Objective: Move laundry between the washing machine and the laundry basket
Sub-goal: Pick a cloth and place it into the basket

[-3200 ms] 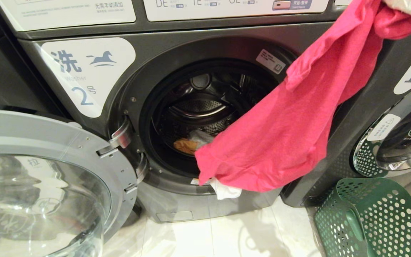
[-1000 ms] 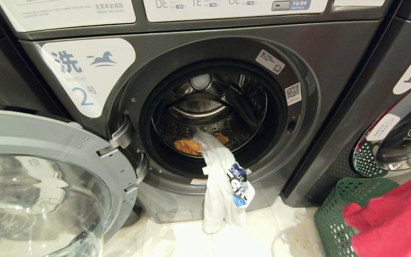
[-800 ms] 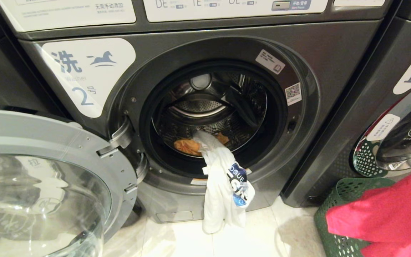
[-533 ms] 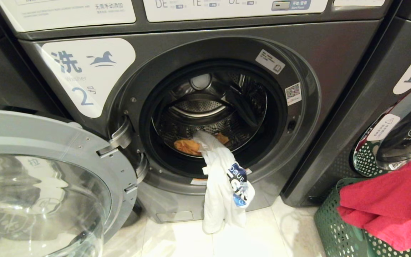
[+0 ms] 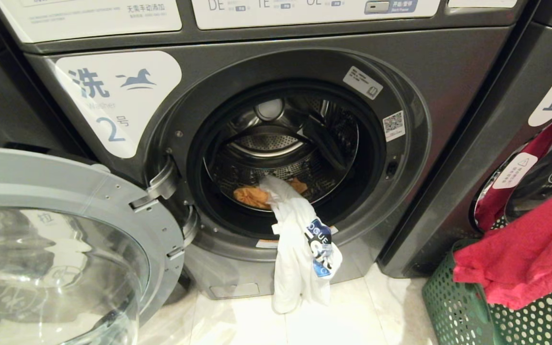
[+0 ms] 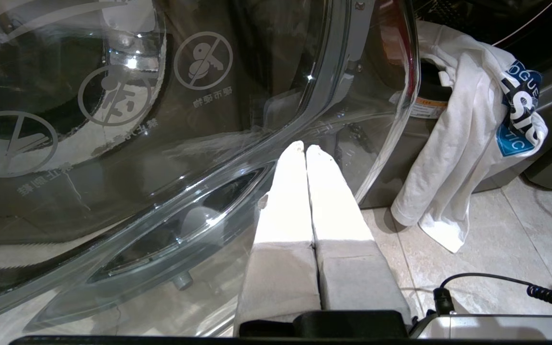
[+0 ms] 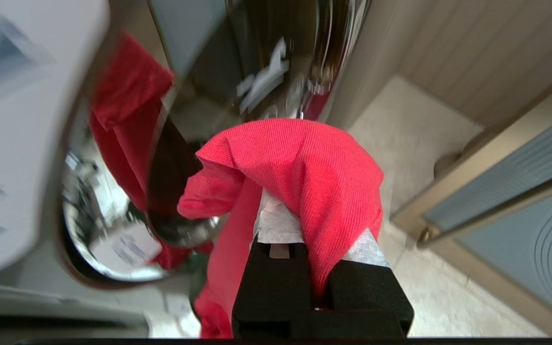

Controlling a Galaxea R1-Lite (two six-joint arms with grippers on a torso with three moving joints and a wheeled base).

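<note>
- I am looking at a laundry room with a pale tiled floor (image 5: 352,316) and two dark grey front-loaders side by side; the washing machine (image 5: 276,57) in front of me has its glass door (image 5: 65,249) swung wide open on my left.
- My right gripper (image 7: 304,225) is clamped on a bunched fold of the red shirt (image 5: 520,249), which hangs over the rim of the green basket (image 5: 453,306) at the lower right, in front of the neighbouring washer.
- My left gripper (image 6: 304,153) sits parked low by the open door, its fingers pressed together and holding nothing.
- The red shirt looks light, soft and limp; I judge that a pinch on a gathered fold holds it fine, though the loose tail may snag on the basket's rim.
- A white shirt (image 5: 300,249) drapes out over the drum's lip down to the floor, with an orange cloth (image 5: 252,195) behind it inside the drum. I would take the white shirt where it bunches at the lip.
- Readable writing: "洗", "Washer" and "2号" on this machine, "1号" on the neighbour, and partial letters "OGUE" on the white shirt's print.
</note>
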